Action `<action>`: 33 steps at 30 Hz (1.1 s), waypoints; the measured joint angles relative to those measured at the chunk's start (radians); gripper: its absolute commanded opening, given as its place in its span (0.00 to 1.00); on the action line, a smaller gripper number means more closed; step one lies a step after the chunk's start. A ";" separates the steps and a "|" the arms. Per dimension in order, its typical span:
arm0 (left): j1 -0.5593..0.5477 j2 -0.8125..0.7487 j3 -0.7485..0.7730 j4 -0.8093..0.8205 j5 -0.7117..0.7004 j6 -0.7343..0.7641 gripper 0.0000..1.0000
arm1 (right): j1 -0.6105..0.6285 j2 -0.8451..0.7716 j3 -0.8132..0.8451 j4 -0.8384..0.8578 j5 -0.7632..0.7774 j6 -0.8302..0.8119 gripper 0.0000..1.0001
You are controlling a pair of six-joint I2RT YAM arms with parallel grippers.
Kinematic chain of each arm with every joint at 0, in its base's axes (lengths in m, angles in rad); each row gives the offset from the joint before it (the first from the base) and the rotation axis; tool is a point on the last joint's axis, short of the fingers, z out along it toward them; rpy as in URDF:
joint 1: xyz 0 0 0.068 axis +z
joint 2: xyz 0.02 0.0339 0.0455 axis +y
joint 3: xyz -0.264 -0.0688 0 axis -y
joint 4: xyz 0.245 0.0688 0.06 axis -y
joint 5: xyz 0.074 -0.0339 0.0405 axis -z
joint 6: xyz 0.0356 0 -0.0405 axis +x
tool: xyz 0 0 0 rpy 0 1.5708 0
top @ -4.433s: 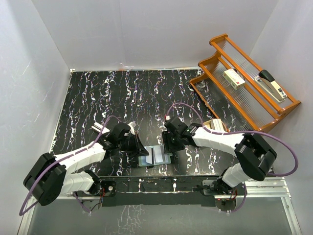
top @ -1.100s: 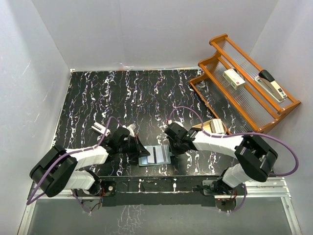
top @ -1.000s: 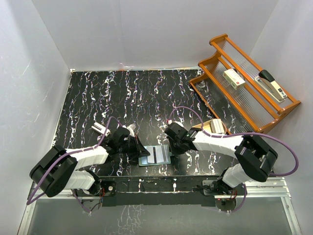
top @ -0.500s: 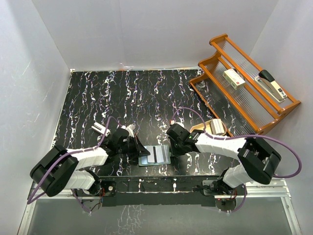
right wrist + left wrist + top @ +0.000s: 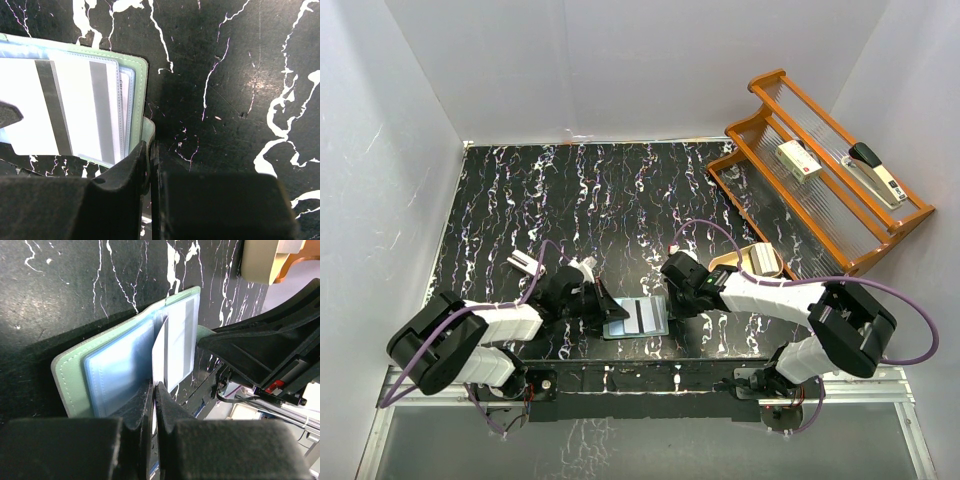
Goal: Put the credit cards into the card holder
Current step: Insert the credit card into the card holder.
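Reaching low from either side of the card holder [image 5: 638, 317], your left gripper [image 5: 155, 387] pinches a credit card [image 5: 161, 347] by its edge above it; your right gripper [image 5: 150, 150] clamps its snap tab [image 5: 148, 131].

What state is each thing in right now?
Left gripper: shut on card.
Right gripper: shut on the tab of the card holder.
Card holder: open, flat on table.
Card: on edge at the holder's fold.
Second card: inside the holder's sleeve.

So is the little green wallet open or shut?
Open. The card holder lies spread flat on the table, its pale blue sleeves and a striped credit card showing inside.
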 measured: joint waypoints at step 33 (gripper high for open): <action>-0.042 0.049 0.003 0.080 -0.047 -0.060 0.00 | 0.001 -0.005 -0.021 0.035 -0.005 0.017 0.03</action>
